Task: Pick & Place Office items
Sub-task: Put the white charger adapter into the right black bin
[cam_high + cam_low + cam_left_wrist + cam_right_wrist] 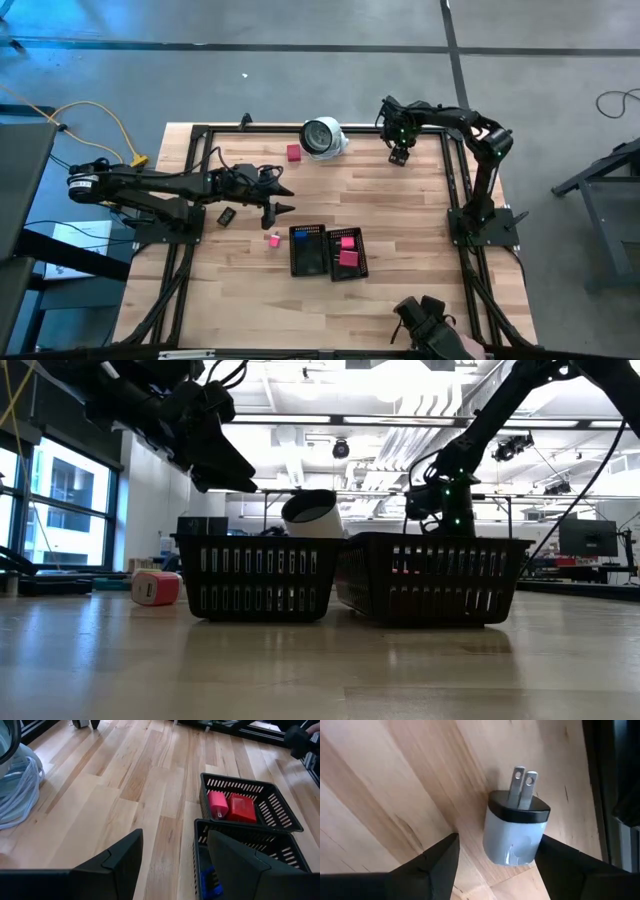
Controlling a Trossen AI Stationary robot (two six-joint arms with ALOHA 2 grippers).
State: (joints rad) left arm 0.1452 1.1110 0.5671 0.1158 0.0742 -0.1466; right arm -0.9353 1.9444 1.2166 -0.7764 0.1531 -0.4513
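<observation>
A white charger-like piece [514, 836] with a black face and two metal prongs lies flat on the wood. My right gripper [495, 865] [400, 155] points down near the table's far right, open, one finger on either side of the piece. My left gripper [172, 865] [280, 205] hovers open above the table's middle, left of the two black trays. One tray [287, 817] holds a pink piece [217, 804] and a red piece [242, 807]; the other tray [308, 262] holds a blue piece [210, 882]. A pink piece [273, 239] [155, 588] lies beside the trays, a red one [293, 152] near the far edge.
A large round white-and-grey object [325, 137] with a coiled cable [15, 795] sits at the far edge, between the red piece and my right gripper. A small black item [226, 215] lies under my left arm. Bare wood stretches near the table's near edge [300, 320].
</observation>
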